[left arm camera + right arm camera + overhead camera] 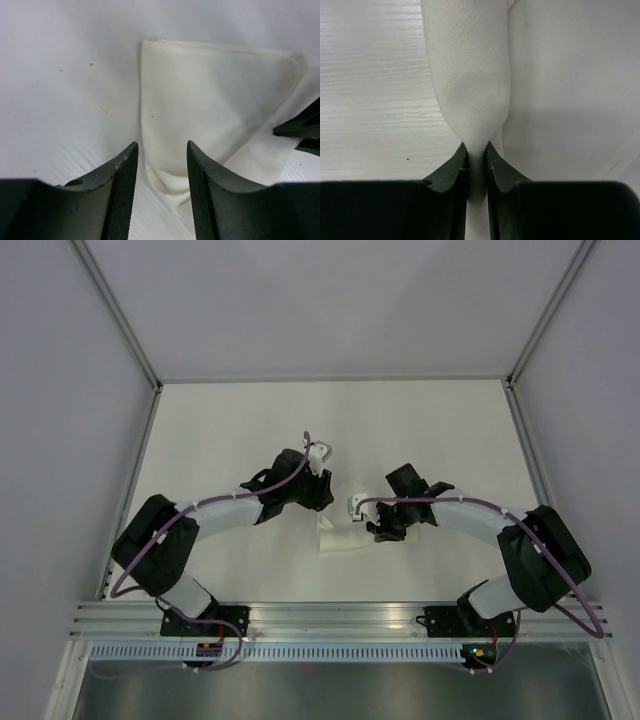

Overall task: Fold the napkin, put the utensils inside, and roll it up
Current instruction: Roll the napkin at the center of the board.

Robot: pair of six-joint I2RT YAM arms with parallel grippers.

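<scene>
Nearest, both arm bases sit bolted to a metal rail (330,618) at the near edge of the table (230,430), with purple cables (430,500) looping along each arm. Farther in, the right fingers (452,167) are clenched on a raised ridge of the napkin (338,537), which lies folded mid-table between the two arms. The left fingers (122,175) are released and spread apart (the napkin's end shows in their gap), and the right's black tips cross its right edge. Beyond, the white table runs to grey walls (330,300).
</scene>
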